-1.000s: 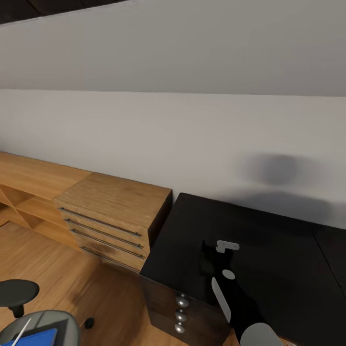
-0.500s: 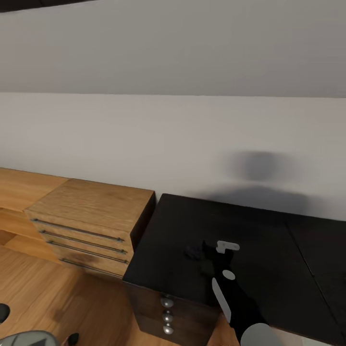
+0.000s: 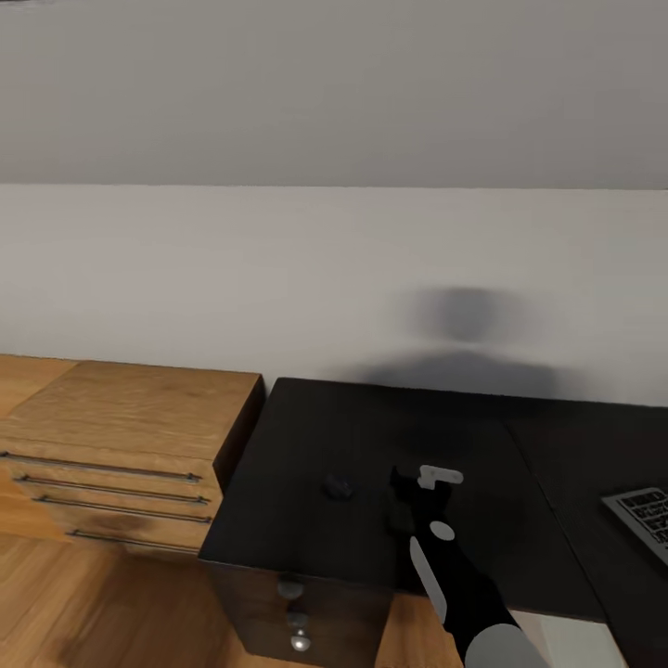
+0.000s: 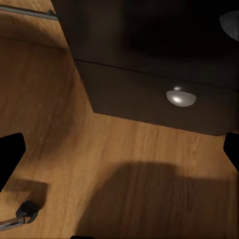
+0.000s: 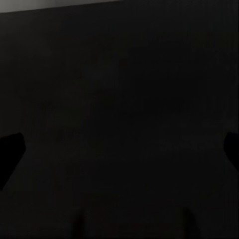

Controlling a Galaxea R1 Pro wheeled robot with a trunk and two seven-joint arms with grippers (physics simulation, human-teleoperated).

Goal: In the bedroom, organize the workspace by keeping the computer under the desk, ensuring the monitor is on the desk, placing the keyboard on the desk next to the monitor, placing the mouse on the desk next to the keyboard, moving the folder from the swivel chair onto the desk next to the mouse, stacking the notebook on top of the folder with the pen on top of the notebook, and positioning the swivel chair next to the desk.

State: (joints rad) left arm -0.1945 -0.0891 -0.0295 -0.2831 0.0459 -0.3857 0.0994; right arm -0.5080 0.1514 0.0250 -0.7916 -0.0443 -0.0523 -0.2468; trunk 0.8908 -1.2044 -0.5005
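The mouse (image 3: 338, 486) is sitting on the glossy black top of the desk (image 3: 306, 520), towards its left end and well apart from the keyboard (image 3: 645, 520), whose corner is just showing at the right edge of your head view, also lying on the desk top. You are looking down over the desk with the plain light wall (image 3: 278, 278) running behind it, and a soft dark shadow is falling on that wall above the desk's back edge. Your right gripper (image 3: 417, 484) is hovering over the desk top, to the right of the mouse and apart from it, at the end of the black and grey right arm (image 3: 464, 594) that is rising from the bottom of the head view. In your right wrist view the two dark fingertips (image 5: 10, 154) are standing wide apart at the picture's edges with nothing between them, so those jaws are spread and holding nothing, with the dark desk surface beyond. Your left gripper (image 4: 119, 154) is hanging low beside the desk, its fingertips (image 4: 10, 157) likewise spread wide and empty, looking at the wooden floor (image 4: 74, 149) and the dark drawer front with a round silver knob (image 4: 180, 97). Left of the desk, the light wooden chest (image 3: 130, 436) with long bar handles is standing right against the desk's end.
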